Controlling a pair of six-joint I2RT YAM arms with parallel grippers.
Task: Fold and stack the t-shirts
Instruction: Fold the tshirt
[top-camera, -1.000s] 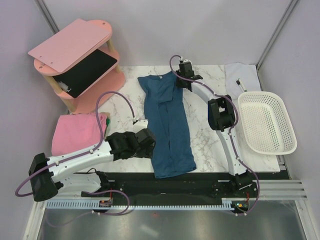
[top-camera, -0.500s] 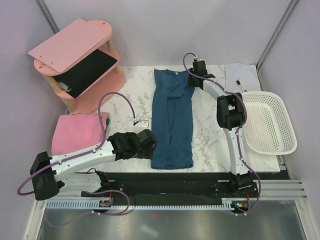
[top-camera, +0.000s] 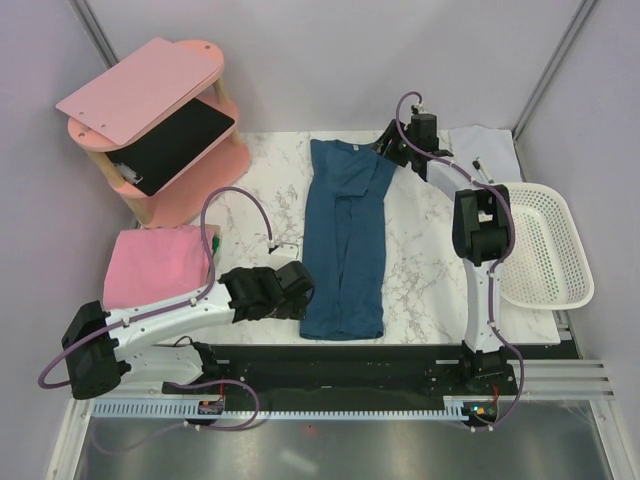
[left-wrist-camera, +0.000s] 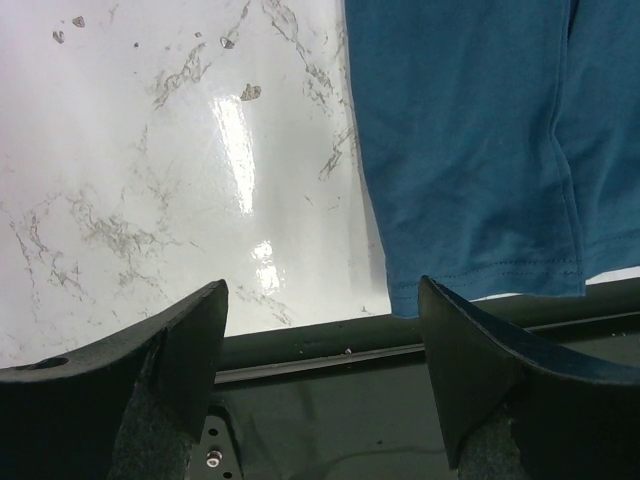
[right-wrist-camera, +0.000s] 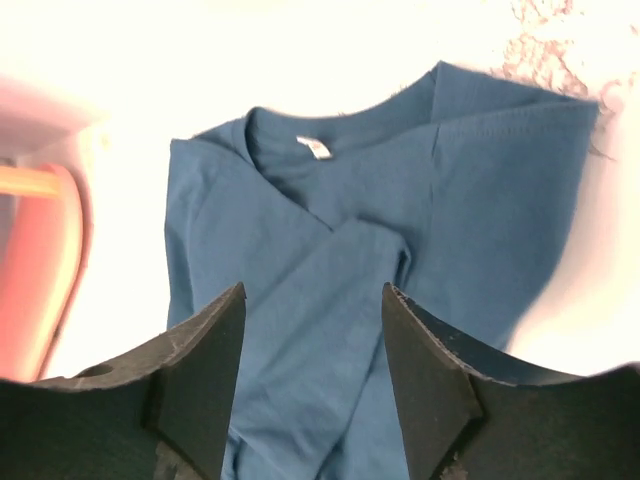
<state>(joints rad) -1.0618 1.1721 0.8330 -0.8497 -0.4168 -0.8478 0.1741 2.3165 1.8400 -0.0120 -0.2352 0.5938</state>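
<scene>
- My left gripper sits at the near left hem corner of the teal-blue t-shirt. Its jaws are spread wide and hold nothing, and the hem corner lies between them, towards the right one.
- The shirt lies flat on the marble table as a narrow strip. Its long axis runs straight away from my bases, hem towards me and collar far.
- The pink t-shirt lies well left of the teal one, level with its near half.
- My right gripper hovers by the teal shirt's collar end, near its far right shoulder, jaws apart and empty.
- I judge the next fold crosses the strip. My left arm is nearer the hem, my right nearer the collar.
</scene>
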